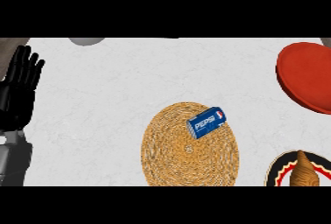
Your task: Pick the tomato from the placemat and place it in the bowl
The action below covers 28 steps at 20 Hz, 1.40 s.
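Note:
A round woven straw placemat lies on the white counter, low and right of centre. On its upper right part a blue Pepsi can lies on its side; no tomato shows anywhere. A red bowl sits at the right edge, partly cut off by the view. My left hand rests at the far left edge, open with fingers pointing up, well away from the can and the placemat. My right hand is out of view.
A black plate with a red and yellow patterned rim sits at the lower right corner and carries a brown cone-shaped item. A grey rounded object peeks in at the top left edge.

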### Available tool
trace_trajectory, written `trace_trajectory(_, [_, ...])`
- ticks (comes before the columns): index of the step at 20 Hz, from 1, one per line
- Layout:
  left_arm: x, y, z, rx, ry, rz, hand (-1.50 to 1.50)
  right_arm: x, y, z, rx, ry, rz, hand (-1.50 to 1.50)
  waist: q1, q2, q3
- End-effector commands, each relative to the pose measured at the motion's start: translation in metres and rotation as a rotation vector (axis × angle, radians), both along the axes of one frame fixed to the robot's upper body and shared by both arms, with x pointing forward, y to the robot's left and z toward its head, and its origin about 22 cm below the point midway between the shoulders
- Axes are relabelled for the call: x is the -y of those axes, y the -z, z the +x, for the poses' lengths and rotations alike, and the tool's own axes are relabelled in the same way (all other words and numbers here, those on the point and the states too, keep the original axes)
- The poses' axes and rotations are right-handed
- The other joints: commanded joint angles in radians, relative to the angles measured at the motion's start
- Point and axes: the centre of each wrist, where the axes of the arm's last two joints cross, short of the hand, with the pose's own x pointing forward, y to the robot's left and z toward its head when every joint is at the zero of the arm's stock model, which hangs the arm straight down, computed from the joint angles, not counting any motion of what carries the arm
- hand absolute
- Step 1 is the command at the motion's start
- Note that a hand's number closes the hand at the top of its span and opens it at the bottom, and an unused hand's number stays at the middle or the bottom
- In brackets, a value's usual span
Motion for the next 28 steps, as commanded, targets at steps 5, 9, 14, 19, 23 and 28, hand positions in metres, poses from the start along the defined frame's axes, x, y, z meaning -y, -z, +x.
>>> trace_trajectory(5, [0.012,-0.005,0.007,0.006,0.047,-0.005,0.0,0.011,-0.014,-0.003,-0.1,-0.215,0.146,1.5,0.042,-0.001,-0.004])
trace_trajectory(9, [0.018,-0.005,0.013,0.0,0.053,0.003,0.0,0.001,-0.013,0.006,-0.148,-0.276,0.097,1.5,0.033,0.0,-0.005])
trace_trajectory(14, [0.026,0.003,0.012,-0.017,0.045,-0.001,0.0,-0.016,-0.008,0.024,-0.244,-0.321,0.073,1.5,0.044,-0.008,-0.009])
trace_trajectory(19, [0.027,-0.004,0.013,-0.006,0.047,0.015,0.0,-0.02,0.018,0.032,-0.302,-0.342,0.059,1.5,0.036,-0.011,-0.006])
trace_trajectory(23, [0.031,-0.002,0.015,-0.007,0.057,0.002,0.0,-0.037,0.039,0.051,-0.316,-0.345,0.005,1.5,0.043,-0.006,-0.007])
trace_trajectory(28, [0.02,-0.001,0.019,-0.001,0.03,0.002,0.0,-0.051,0.088,0.066,-0.327,-0.303,-0.122,1.5,0.029,-0.006,-0.007])
